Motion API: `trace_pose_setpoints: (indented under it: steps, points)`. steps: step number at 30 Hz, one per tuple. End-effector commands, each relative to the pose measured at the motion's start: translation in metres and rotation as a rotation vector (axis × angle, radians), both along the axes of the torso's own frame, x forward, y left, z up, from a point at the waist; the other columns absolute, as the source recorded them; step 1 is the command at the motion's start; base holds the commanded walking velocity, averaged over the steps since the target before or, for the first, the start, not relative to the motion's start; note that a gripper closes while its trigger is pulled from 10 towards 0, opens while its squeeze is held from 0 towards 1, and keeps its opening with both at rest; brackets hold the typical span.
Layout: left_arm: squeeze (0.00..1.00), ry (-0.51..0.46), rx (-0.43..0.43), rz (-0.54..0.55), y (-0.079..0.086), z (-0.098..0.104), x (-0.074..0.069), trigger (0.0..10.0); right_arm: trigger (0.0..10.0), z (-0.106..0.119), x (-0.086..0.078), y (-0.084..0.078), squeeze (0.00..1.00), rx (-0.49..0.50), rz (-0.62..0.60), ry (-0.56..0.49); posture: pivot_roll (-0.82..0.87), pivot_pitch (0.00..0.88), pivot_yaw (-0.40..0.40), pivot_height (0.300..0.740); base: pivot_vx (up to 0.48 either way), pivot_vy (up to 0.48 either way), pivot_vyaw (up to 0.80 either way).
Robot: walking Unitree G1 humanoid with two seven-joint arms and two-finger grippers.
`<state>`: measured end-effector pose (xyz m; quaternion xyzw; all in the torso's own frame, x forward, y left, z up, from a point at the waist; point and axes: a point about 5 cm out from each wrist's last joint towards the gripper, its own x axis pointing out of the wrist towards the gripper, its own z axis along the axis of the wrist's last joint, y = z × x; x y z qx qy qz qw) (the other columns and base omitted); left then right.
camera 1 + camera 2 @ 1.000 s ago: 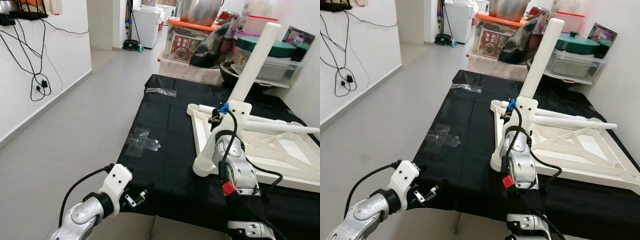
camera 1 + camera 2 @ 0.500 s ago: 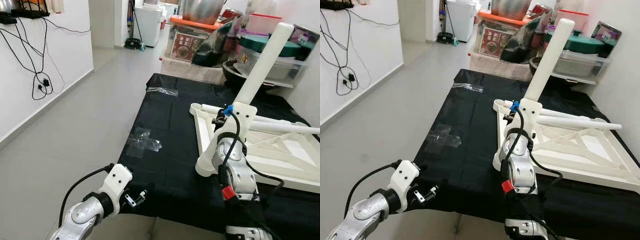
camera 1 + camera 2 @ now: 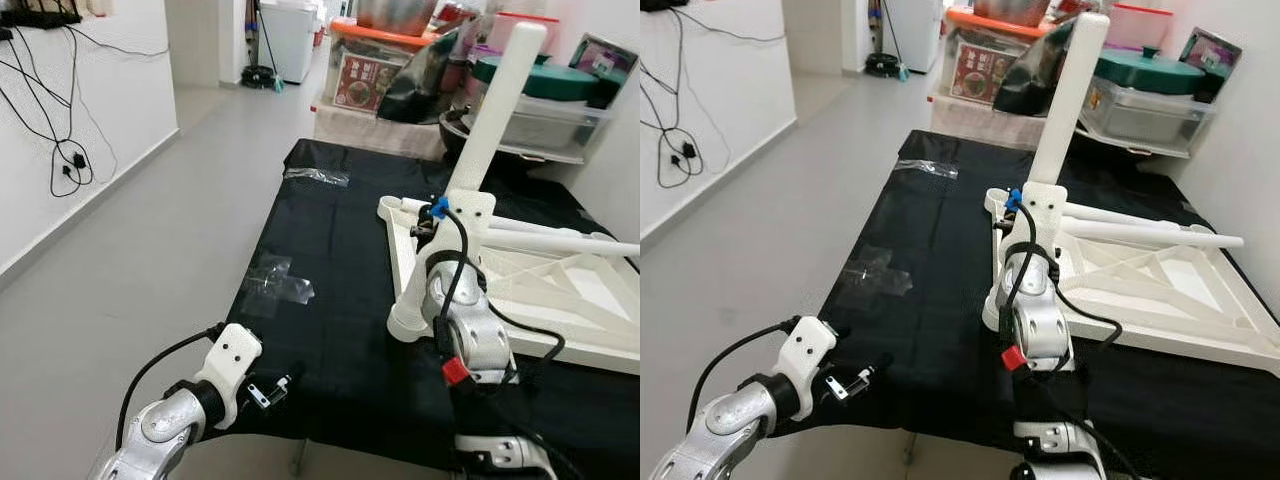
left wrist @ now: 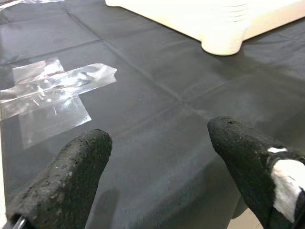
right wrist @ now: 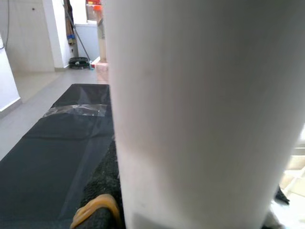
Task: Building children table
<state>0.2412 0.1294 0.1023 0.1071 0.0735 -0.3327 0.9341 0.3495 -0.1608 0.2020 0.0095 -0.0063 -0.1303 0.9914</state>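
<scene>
A white children's table top [image 3: 560, 300] lies upside down on the black-covered surface [image 3: 330, 330]. My right gripper [image 3: 442, 214] is shut on a white table leg [image 3: 500, 110], which rises tilted above the top's left rim. The leg's lower end shows to the left of my wrist. In the right wrist view the leg [image 5: 200, 114] stands close against a black finger [image 5: 102, 191]. A second leg [image 3: 560, 243] lies across the top. My left gripper [image 4: 157, 157] hovers open at the surface's near left edge, with the top's round corner socket [image 4: 224, 40] ahead of it.
Clear tape [image 3: 275, 283] is stuck to the black cover, and another strip of it lies farther back. Pots, boxes and lidded tubs [image 3: 400, 70] crowd the far end. A white wall with hanging cables [image 3: 65, 160] borders the grey floor [image 3: 150, 260] on the left.
The whole picture has shifted a little, so the camera moved. The right gripper keeps its hold on the leg, and the left gripper stays open in the same place.
</scene>
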Motion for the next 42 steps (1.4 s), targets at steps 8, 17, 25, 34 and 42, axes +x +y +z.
trace_pose_setpoints:
  steps: [8, 17, 25, 34, 42]
  points:
    - [0.00, 0.007, 0.005, -0.013, -0.003, -0.003, -0.001, 10.0, 10.0, -0.030, 0.003, -0.015, 0.00, 0.036, -0.024, 0.176, 0.04, 0.000, -0.130, 0.740, 0.000, 0.000, 0.00]
    - [0.00, 0.009, 0.008, -0.014, -0.003, -0.004, -0.001, 10.0, 10.0, -0.025, 0.010, -0.023, 0.00, 0.070, -0.040, 0.179, 0.04, 0.000, -0.128, 0.740, 0.000, 0.000, 0.00]
    - [0.00, 0.011, 0.011, -0.015, -0.002, -0.004, -0.001, 10.0, 10.0, -0.030, 0.005, -0.022, 0.00, 0.081, -0.049, 0.176, 0.04, 0.000, -0.122, 0.740, 0.000, 0.000, 0.00]
    - [0.00, 0.010, 0.015, -0.019, -0.001, -0.004, 0.000, 10.0, 10.0, -0.024, 0.005, -0.023, 0.00, 0.116, -0.078, 0.125, 0.04, 0.000, -0.117, 0.740, 0.000, 0.000, 0.00]
    - [0.00, 0.009, 0.019, -0.022, -0.001, -0.004, 0.001, 10.0, 10.0, -0.024, 0.002, -0.022, 0.00, 0.122, -0.084, 0.113, 0.04, 0.000, -0.112, 0.740, 0.000, 0.000, 0.00]
